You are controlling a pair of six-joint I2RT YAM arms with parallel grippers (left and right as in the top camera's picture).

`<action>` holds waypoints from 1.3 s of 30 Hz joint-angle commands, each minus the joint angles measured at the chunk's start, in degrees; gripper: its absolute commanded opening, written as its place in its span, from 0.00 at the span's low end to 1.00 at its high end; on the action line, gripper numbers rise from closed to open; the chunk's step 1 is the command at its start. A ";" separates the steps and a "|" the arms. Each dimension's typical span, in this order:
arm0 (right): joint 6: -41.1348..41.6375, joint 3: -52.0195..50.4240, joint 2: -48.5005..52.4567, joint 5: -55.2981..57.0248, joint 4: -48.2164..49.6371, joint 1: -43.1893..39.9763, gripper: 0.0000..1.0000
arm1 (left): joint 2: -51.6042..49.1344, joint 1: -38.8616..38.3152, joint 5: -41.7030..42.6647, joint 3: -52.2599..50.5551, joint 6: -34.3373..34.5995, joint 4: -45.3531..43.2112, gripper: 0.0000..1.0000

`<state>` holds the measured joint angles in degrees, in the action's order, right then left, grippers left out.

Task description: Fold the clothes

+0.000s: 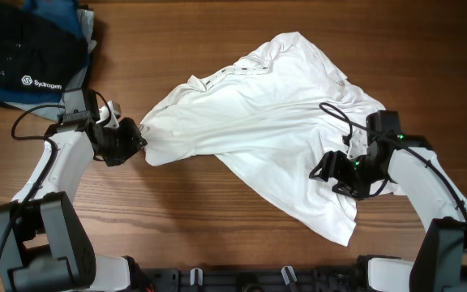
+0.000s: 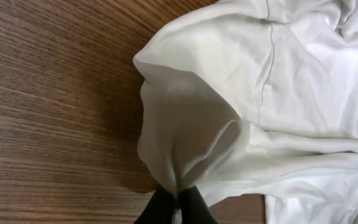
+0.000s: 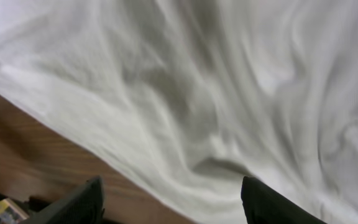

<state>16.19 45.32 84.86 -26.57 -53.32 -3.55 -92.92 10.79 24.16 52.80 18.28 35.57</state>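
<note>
Roughly at the middle of the wooden table [image 1: 217, 243], spreading toward its right side, lies the white garment [image 1: 258, 122]. It is thin, heavily wrinkled and bunched into an uneven shape, with one loose flap reaching toward the near edge.

At its left corner the left gripper [image 1: 139, 143] is pinched tight on a small fold of the cloth. The left wrist view shows the dark fingertips [image 2: 194, 208] pressed together, with fabric gathered between them and a shadow falling on the wood beside it.

On the garment's right side the right gripper [image 1: 327, 172] sits low over the cloth. In the right wrist view its two fingers [image 3: 82, 199] stand spread wide, holding nothing, with the cloth's edge crossing the wood diagonally below them. Whether the tips touch the fabric cannot be told.

Well apart, at the table's far-left corner, rests a dark blue-black folded stack [image 1: 23, 57] with a white "Sydrogen" logo.
</note>
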 commanded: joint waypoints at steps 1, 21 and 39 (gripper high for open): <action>-3.34 4.28 -0.04 -0.15 -7.34 -0.17 0.71 | 1.11 -0.07 1.36 0.79 -1.25 -0.22 0.04; -6.60 3.37 -11.06 -7.91 -28.37 -0.22 0.75 | 1.11 -0.07 2.43 0.79 -1.62 -1.29 0.04; 17.49 -4.48 -9.92 6.01 -0.42 -0.28 0.04 | 1.11 -0.07 2.43 0.79 -1.60 -0.85 0.04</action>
<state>28.97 41.01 73.97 -24.84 -56.86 -3.60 -92.88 10.79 25.45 52.80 18.02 34.54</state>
